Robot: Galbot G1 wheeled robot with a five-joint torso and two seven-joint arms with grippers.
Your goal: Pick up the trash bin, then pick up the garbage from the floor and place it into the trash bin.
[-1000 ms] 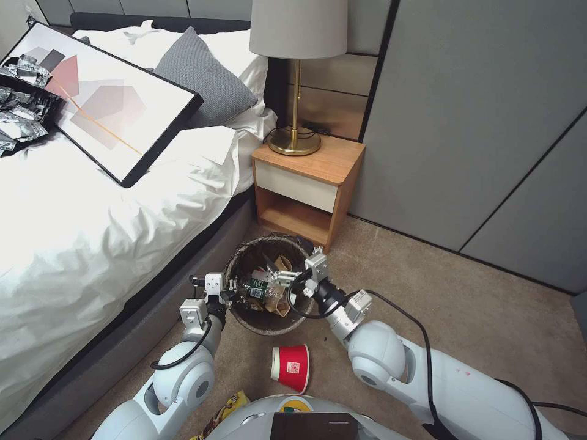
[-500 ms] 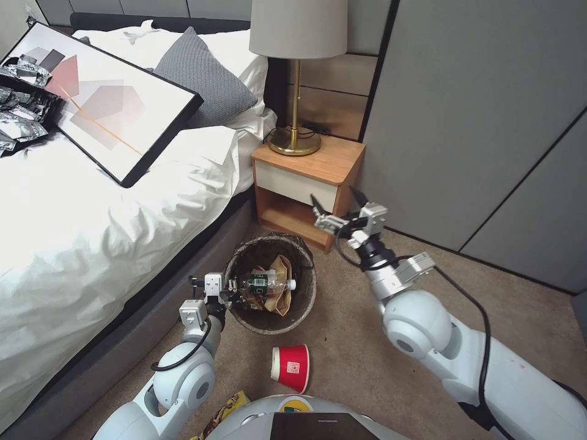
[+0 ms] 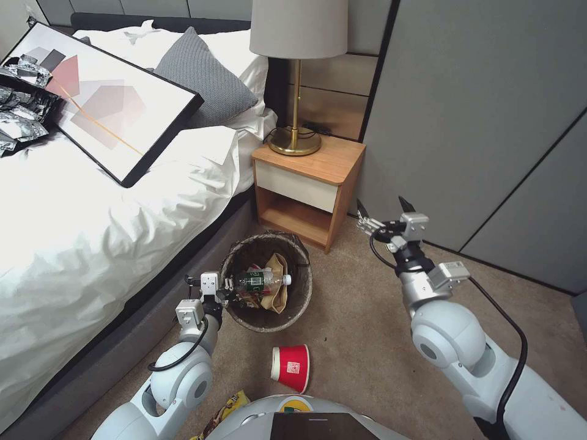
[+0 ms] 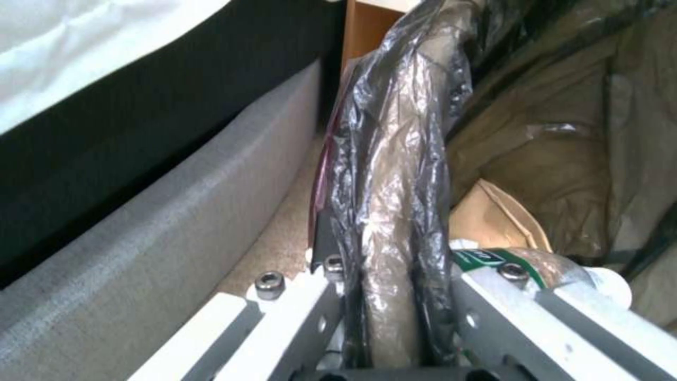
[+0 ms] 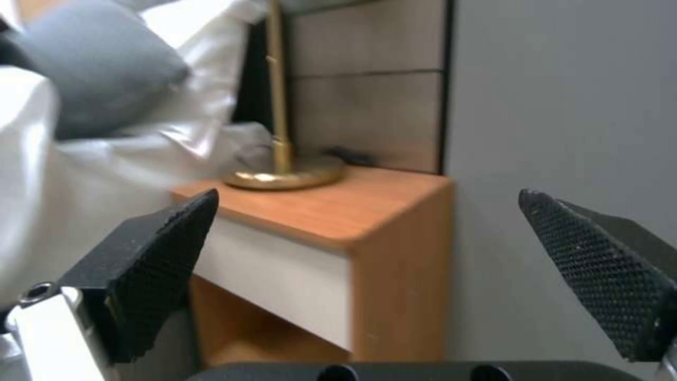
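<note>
The trash bin (image 3: 264, 324), lined with a dark bag, is beside the bed, and my left gripper (image 3: 224, 287) is shut on its near-left rim. In the left wrist view the bagged rim (image 4: 386, 233) is pinched between the fingers. Inside the bin lie a green-labelled clear bottle (image 3: 260, 281) (image 4: 525, 262) and a crumpled brown paper bag (image 3: 278, 292) (image 4: 494, 211). Garbage on the carpet: a red paper cup (image 3: 291, 367) on its side and a yellow wrapper (image 3: 223, 412). My right gripper (image 3: 383, 211) (image 5: 367, 198) is open and empty, raised beside the nightstand.
The bed (image 3: 92, 244) runs along the left, with a framed picture (image 3: 104, 101) and a grey pillow (image 3: 205, 79) on it. A wooden nightstand (image 3: 306, 183) (image 5: 331, 211) carrying a brass lamp (image 3: 296, 73) stands behind the bin. Grey wall panels (image 3: 477, 122) close off the right. Open carpet (image 3: 367, 318) lies right of the bin.
My right gripper rose out from over the bin and swung up and right, open and empty. The bottle now lies in the bin. The left gripper keeps its hold on the rim.
</note>
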